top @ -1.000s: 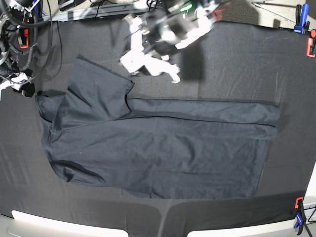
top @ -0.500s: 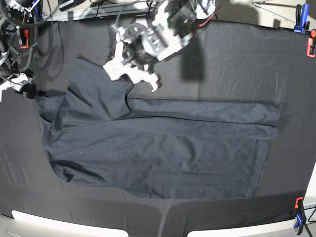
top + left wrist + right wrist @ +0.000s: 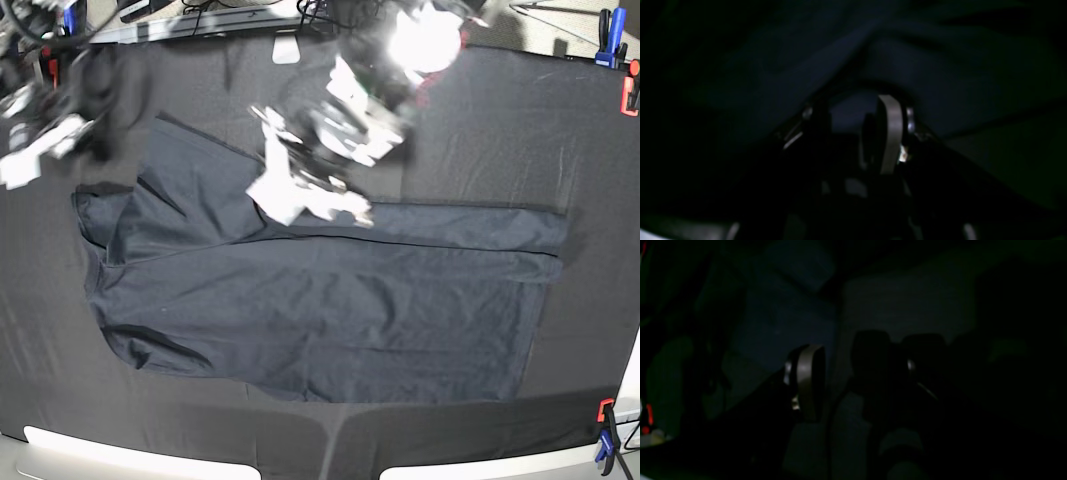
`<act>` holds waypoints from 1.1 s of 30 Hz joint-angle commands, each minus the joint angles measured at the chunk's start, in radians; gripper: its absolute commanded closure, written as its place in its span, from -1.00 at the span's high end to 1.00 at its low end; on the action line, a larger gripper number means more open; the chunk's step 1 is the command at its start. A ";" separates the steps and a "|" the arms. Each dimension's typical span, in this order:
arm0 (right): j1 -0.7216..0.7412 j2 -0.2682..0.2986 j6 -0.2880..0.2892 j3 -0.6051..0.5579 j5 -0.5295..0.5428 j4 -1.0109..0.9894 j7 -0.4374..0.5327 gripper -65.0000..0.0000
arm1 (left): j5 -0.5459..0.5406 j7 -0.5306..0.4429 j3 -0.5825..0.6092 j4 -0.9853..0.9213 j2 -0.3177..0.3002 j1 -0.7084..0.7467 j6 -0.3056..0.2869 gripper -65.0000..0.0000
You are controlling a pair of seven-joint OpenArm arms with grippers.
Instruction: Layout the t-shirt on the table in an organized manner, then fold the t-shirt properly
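Most of the table (image 3: 590, 170) is taken by the t-shirt (image 3: 330, 300), which lies flat with its far long edge doubled inward, so I judge a lengthwise fold is under way; one sleeve still sticks out at the far left. The left gripper (image 3: 305, 190) is moving well above the table near that sleeve's seam, jaws parted and empty, likely bound for the shirt's far edge. The right gripper (image 3: 40, 150) is moving near the collar end, blurred; its wrist view shows the jaws apart. Clamps (image 3: 605, 435) sit at the edges, well clear.
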 commanded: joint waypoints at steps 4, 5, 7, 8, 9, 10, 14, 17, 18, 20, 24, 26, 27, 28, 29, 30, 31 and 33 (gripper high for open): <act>0.006 -0.031 0.017 -0.049 -0.023 0.015 0.017 -0.10 | -0.054 -0.023 -0.049 0.062 -0.082 -0.009 0.008 -0.34; 0.006 -0.043 0.017 -0.059 -0.022 0.015 0.017 -0.10 | -0.066 -0.023 -0.058 0.074 -0.105 -0.007 0.008 -0.34; 0.009 -0.064 0.017 -0.073 -0.022 0.015 0.018 -0.12 | -0.085 -0.023 -0.074 0.100 -0.151 -0.004 0.008 -0.34; 0.009 -0.072 0.017 -0.076 -0.022 0.015 0.021 -0.22 | -0.092 -0.023 -0.081 0.112 -0.171 0.000 0.008 -0.34; 0.009 -0.077 0.017 -0.076 -0.022 0.015 0.029 -0.32 | -0.091 -0.023 -0.090 0.122 -0.187 0.006 0.008 -0.34; 0.009 -0.077 0.016 -0.076 -0.022 0.015 0.037 -0.41 | -0.091 -0.023 -0.101 0.129 -0.200 0.011 0.008 -0.34; 0.011 -0.077 0.016 -0.076 -0.022 0.015 0.047 -0.64 | -0.092 -0.023 -0.142 0.130 -0.230 0.026 0.008 -0.34; 0.011 -0.077 0.016 -0.076 -0.018 0.016 0.071 -0.96 | -0.092 -0.023 -0.173 0.130 -0.233 0.038 0.008 -0.34; 0.011 -0.077 0.016 -0.076 -0.014 0.016 0.080 -1.00 | -0.092 -0.023 -0.185 0.130 -0.233 0.042 0.008 -0.34; 0.011 -0.077 0.017 -0.075 -0.011 0.021 0.093 -1.00 | -0.092 -0.023 -0.210 0.130 -0.233 0.053 0.008 -0.34; 0.011 -0.077 0.017 -0.076 -0.010 0.076 0.102 -1.00 | -0.092 -0.026 -0.264 0.130 -0.233 0.071 0.008 -0.34; 0.012 -0.077 0.018 -0.076 0.032 0.118 0.111 -1.00 | -0.108 -0.030 -0.292 0.130 -0.233 0.080 0.008 -0.34; 0.014 -0.077 0.018 -0.076 0.064 0.138 0.118 -1.00 | -0.122 -0.031 -0.306 0.130 -0.233 0.085 0.008 -0.34; 0.022 -0.077 0.018 -0.076 0.097 0.154 0.121 -1.00 | -0.138 -0.037 -0.319 0.130 -0.233 0.090 0.007 -0.34; 0.038 -0.077 0.018 -0.076 0.119 0.163 0.123 -1.00 | -0.149 -0.037 -0.329 0.130 -0.233 0.095 0.006 -0.34; 0.061 -0.077 0.018 -0.076 0.123 0.165 0.122 -1.00 | -0.158 -0.037 -0.337 0.130 -0.233 0.100 0.004 -0.34; 0.090 -0.078 0.018 -0.076 0.112 0.164 0.122 -1.00 | -0.165 -0.037 -0.343 0.130 -0.233 0.104 0.003 -0.34; 0.153 -0.084 0.018 -0.076 0.071 0.164 0.122 -1.00 | -0.165 -0.037 -0.342 0.130 -0.235 0.110 0.000 -0.34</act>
